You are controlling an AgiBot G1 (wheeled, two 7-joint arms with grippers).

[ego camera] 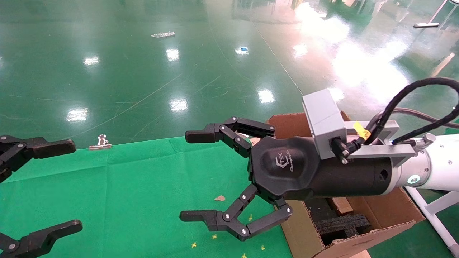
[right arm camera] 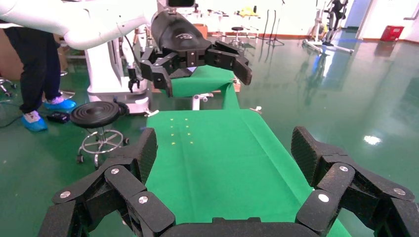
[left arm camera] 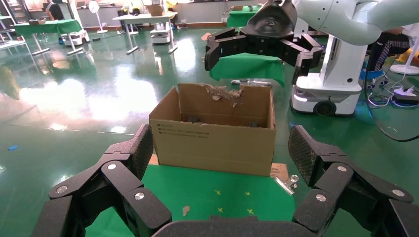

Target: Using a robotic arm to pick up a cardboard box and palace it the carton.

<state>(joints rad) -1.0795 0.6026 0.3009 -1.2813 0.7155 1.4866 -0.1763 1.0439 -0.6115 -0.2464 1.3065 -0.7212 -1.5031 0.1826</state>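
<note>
Right arm [ego camera: 423, 168] covers most of the carton [ego camera: 380, 218]; its inside is largely hidden. Left gripper [ego camera: 36, 186] cut off at the left edge, only fingers visible.
</note>
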